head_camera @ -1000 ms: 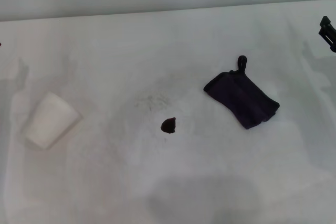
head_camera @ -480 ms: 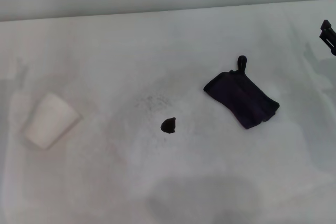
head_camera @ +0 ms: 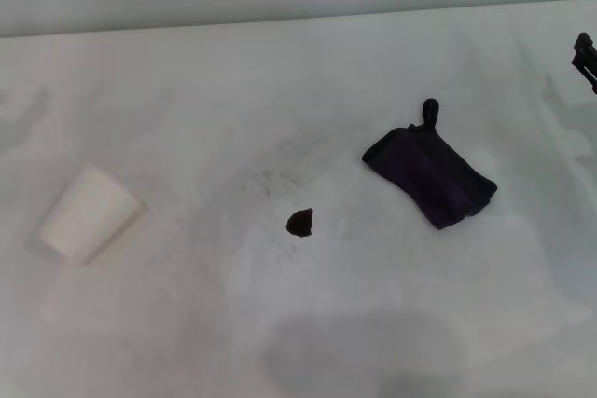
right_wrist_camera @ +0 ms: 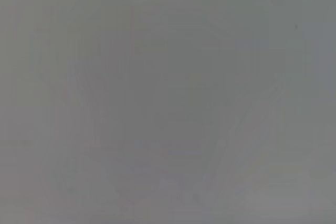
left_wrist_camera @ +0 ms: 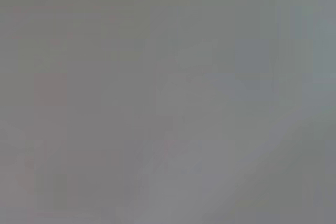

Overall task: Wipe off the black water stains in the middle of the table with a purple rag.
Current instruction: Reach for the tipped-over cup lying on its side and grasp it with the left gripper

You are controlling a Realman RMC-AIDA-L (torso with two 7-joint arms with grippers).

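Lying mid-table [head_camera: 187, 81], the black water stains [head_camera: 299, 222] sit apart from the purple rag [head_camera: 430, 175]; my right gripper [head_camera: 585, 58] barely shows at the edge, so I risk a clumsy, bunching grab.

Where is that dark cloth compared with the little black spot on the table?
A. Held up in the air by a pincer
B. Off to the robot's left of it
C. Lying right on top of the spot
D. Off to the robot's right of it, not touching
D: in the head view the purple rag lies flat on the table, apart from the black water stains and to their right.
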